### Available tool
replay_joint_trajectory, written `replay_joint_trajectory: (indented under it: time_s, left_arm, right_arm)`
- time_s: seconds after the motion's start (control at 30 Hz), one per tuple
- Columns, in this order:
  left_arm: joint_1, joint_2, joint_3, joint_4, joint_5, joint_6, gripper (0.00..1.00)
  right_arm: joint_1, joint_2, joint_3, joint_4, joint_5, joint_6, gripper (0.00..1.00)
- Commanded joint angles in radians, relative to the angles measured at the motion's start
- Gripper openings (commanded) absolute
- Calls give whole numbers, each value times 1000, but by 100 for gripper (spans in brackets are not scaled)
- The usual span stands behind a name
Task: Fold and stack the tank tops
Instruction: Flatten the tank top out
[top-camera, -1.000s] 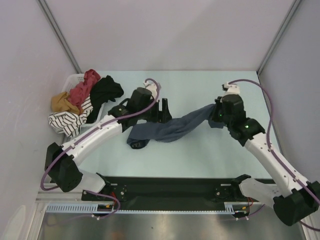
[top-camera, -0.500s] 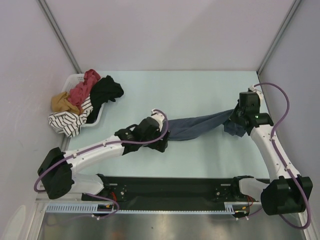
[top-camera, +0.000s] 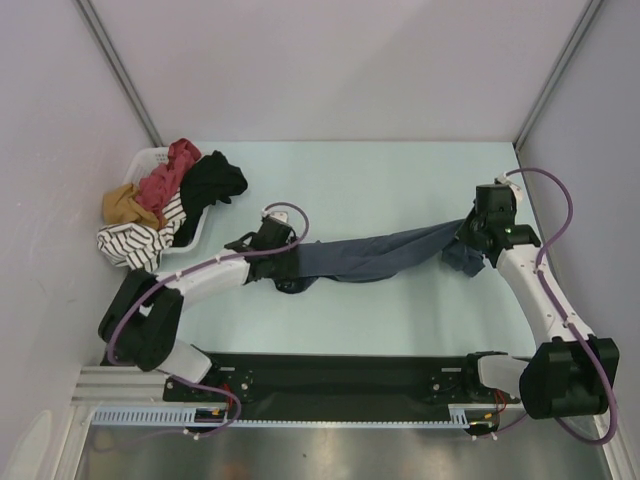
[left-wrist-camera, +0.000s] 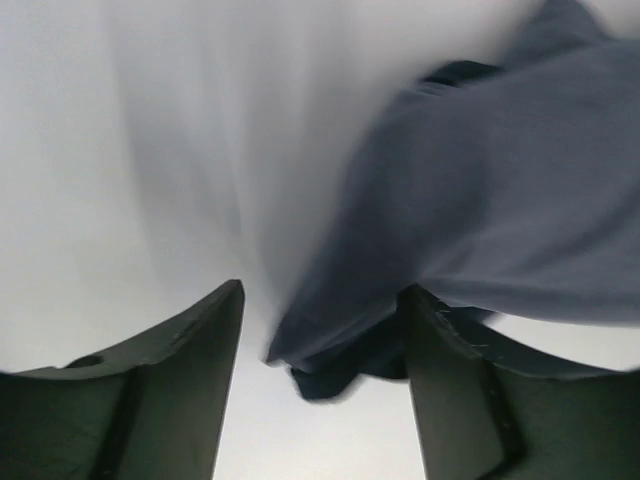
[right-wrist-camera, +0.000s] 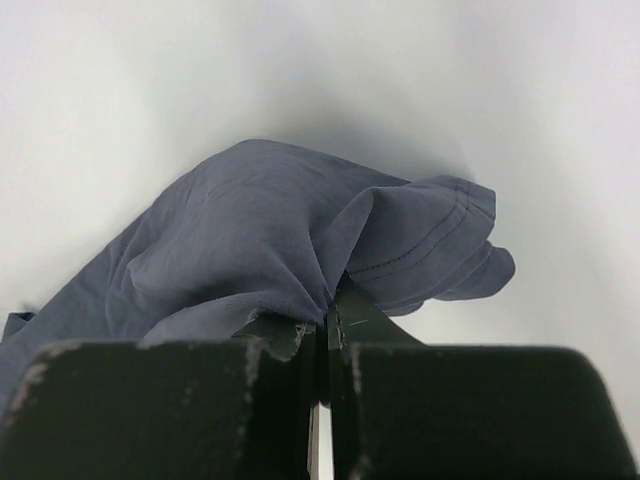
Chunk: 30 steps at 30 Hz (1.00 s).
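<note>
The right pincer (right-wrist-camera: 326, 318) is pressed together on a bunched fold of the blue-grey tank top (top-camera: 370, 255). This anchors that end, so the cloth runs as a drawn-out band across the surface (top-camera: 400, 180) toward the left pincer (left-wrist-camera: 322, 292). The left pincer stands spread, with the top's darker end lying between its jaws but not gripped. It looks lined up for a second hold, so the pair can pull the garment flat for folding. Off the left pincer's outer side, a red garment (top-camera: 172, 172), probably the other tank top, sits heaped in the basket (top-camera: 148, 157).
</note>
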Motion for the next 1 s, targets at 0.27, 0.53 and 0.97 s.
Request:
replay_joint_trajectory:
  time_s: [0.27, 0.53, 0.97]
  left_arm:
    - [104, -254, -88, 108, 117, -42, 0]
    - [93, -694, -16, -221, 143, -72, 0]
    - [242, -336, 215, -237, 172, 25, 0]
  right_arm:
    - [-17, -93, -10, -11, 39, -4, 0]
    - [-17, -452, -62, -118, -48, 18, 0]
    - [-20, -201, 72, -67, -157, -53, 0]
